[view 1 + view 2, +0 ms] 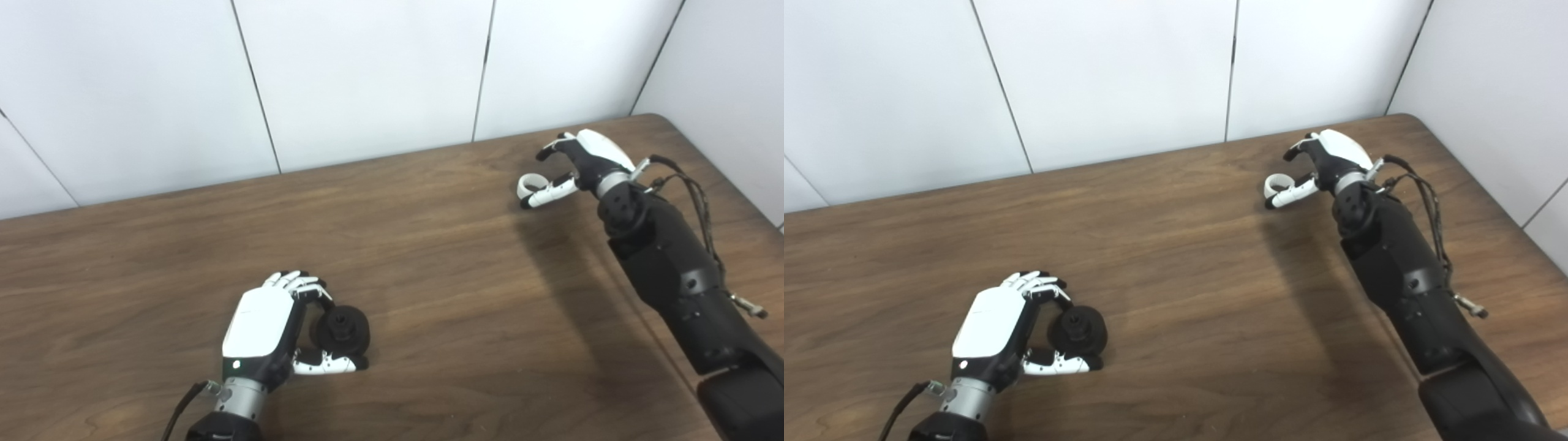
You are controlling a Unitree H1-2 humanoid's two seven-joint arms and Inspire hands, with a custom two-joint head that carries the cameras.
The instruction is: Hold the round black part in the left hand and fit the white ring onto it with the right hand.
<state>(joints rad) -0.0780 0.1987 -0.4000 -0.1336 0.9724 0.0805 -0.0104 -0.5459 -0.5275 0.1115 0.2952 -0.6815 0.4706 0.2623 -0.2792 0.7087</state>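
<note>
Left hand (269, 331) cups the round black part (341, 331) low on the table (429, 257), fingers and thumb closed around it, its hub facing out, apparently so a ring can slide on. Well to the right of that part and farther back, the right hand (576, 165) reaches over the white ring (530, 184), thumb touching it, fingers apart; the ring appears not yet lifted
</note>
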